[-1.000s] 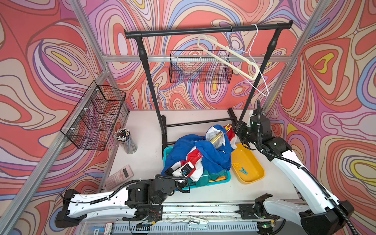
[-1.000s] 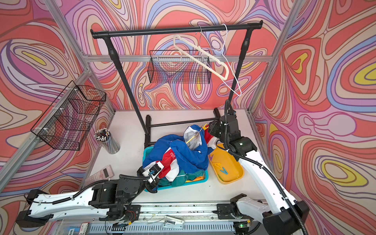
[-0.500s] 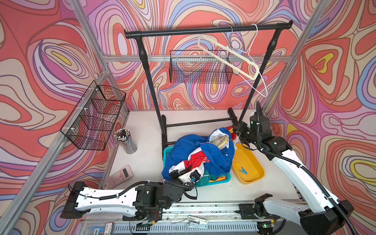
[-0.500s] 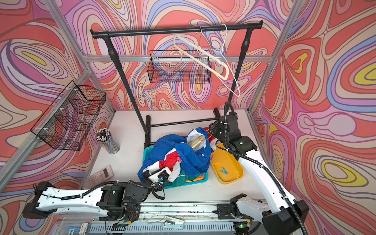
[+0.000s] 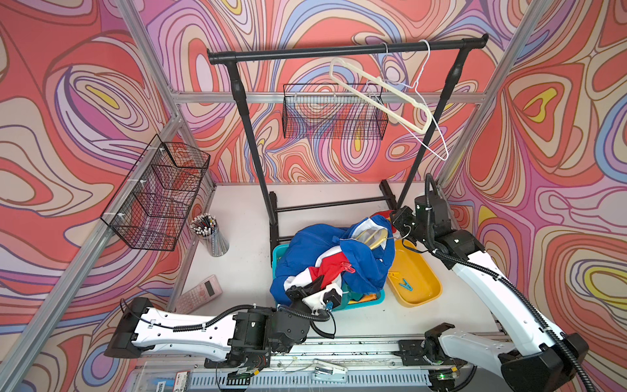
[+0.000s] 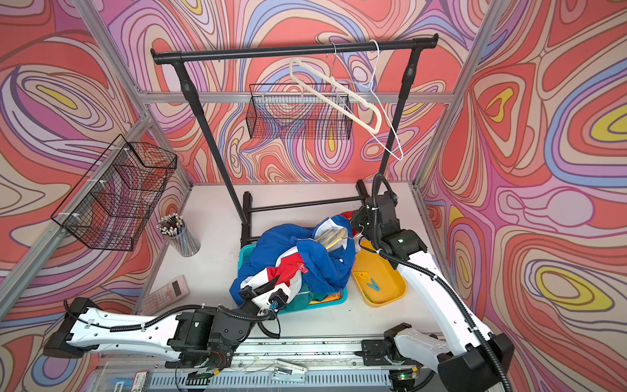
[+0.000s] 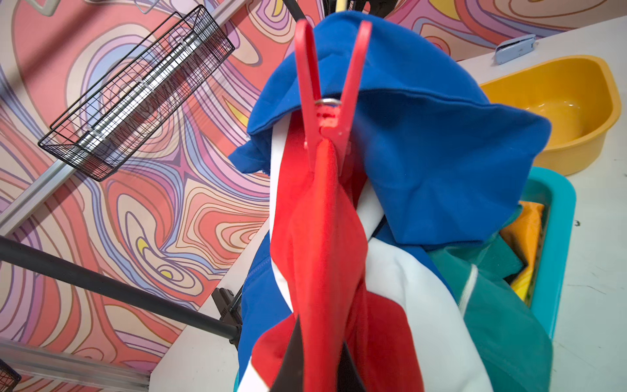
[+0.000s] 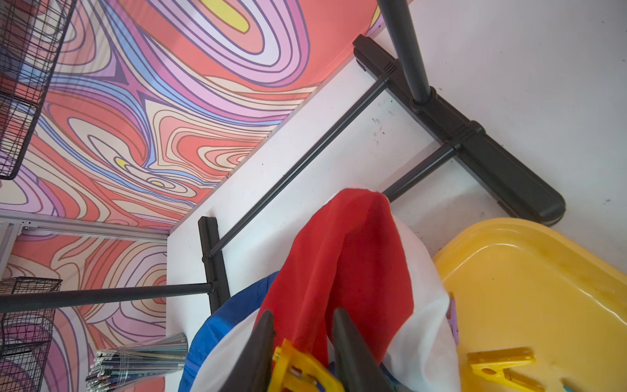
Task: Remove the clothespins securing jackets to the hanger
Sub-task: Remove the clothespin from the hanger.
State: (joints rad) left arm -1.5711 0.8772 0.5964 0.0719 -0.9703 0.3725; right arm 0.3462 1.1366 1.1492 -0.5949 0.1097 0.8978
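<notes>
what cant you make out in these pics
- Right wrist view: the bottom edge cuts off the yellow clothespin between the fingers of the right gripper, so whether it is squeezed is unclear.
- Both top views: fingertips of the left gripper are buried in the blue jacket.
- Left wrist view: the teal jacket is mostly under the blue jacket; any pins on it are hidden.
- Both top views: the hanger shows only at the collar.

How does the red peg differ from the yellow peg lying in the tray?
The red peg is clipped onto the red band of the jacket; the yellow peg lies loose in the tray, gripping nothing. The red peg sticks up from the fabric; the yellow peg lies flat. Both are plastic spring pegs of the same shape.
</notes>
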